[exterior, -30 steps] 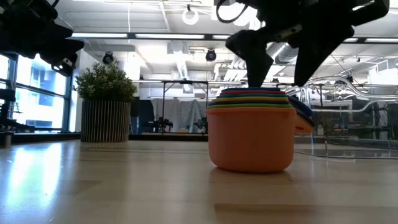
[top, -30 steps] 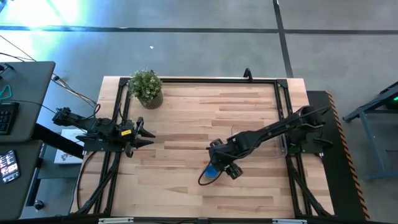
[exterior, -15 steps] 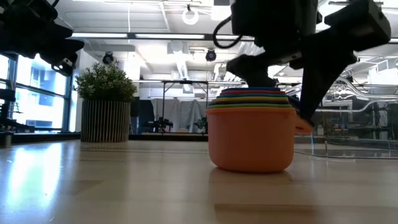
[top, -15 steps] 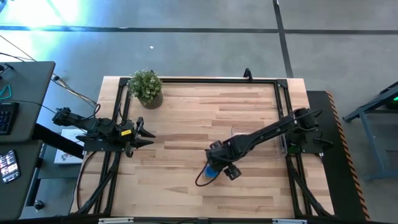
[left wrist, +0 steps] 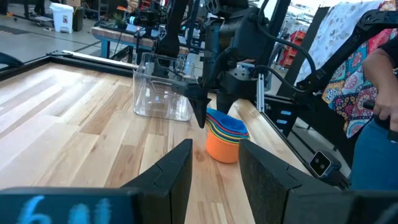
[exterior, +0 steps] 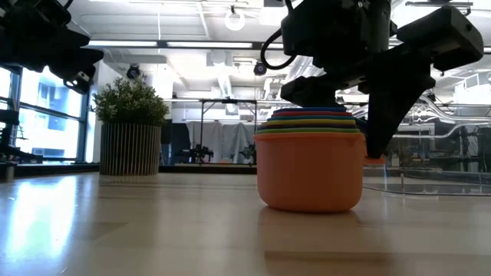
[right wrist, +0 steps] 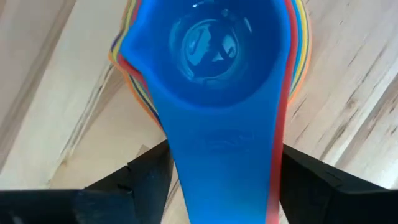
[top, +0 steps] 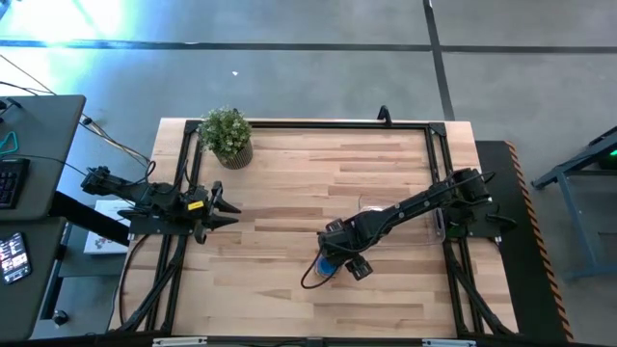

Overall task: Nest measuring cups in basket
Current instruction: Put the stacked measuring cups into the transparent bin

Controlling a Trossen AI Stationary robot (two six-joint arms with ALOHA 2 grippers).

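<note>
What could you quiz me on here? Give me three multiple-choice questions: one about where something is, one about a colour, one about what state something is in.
1. Where is the stack of cups?
A. on the table
B. in the basket
C. beside the plant

2. What colour is the innermost cup?
A. green
B. blue
C. purple

3. How is the right gripper?
A. shut on the plant
B. parked off the table
C. open, a finger either side of the stacked handles

Answers:
1 A: the low view shows the stack standing on the wood, apart from the basket.
2 B: the right wrist view looks into a blue cup.
3 C: both dark fingers flank the blue handle.
</note>
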